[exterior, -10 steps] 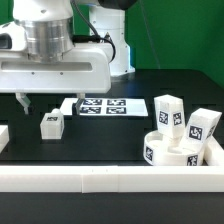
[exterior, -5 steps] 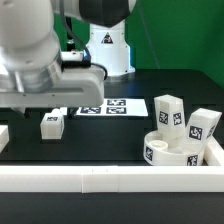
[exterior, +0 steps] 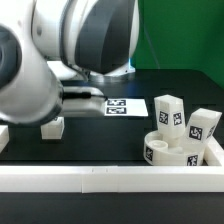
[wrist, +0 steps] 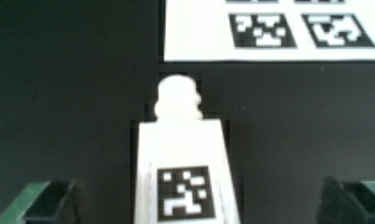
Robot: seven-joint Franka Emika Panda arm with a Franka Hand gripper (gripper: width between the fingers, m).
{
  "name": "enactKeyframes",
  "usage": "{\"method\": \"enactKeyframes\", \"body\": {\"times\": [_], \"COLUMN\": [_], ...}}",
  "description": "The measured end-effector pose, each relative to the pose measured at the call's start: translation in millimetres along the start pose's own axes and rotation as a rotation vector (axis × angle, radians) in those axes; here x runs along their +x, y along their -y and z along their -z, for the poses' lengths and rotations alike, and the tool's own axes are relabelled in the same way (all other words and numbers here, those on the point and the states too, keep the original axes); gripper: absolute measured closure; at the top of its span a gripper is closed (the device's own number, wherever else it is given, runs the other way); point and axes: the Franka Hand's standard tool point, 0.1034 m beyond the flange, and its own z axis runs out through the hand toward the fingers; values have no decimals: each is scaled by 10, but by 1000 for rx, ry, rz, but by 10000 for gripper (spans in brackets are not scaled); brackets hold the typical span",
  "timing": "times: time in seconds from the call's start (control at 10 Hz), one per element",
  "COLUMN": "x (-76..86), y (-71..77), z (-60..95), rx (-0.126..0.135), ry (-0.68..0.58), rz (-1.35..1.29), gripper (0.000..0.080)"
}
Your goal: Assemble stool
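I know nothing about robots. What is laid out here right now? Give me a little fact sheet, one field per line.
Gripper: gripper open, over a part
Part below it: loose leg on the black table, between the fingers, untouched
Seat: round seat at the exterior view's right
Other parts: two more legs set in the seat, one upright, one tilted
Marker board: marker board flat on the table, beyond the loose leg
Border: white rail along the near edge

Bright, even light is cast; the arm is blurred at the exterior view's upper left; the leg is overexposed and soft.
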Motion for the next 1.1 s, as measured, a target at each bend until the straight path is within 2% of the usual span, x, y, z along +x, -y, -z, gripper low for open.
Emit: {"method": "enactKeyframes", "body": {"times": [0.4,0.7,0.9,1.0,1.1], "x": [101,196,197,196,196], "y": [-75,-123,-115,-116,-119], "z": [-23,-134,-160,-161,-161], "rx": [-6,-9,-7,-6,-6], "ry": [-31,-50,-44,-44,-44], "rz": [-6,-36,-67,-67,-68], "gripper": [151,151,151,241,376]}}
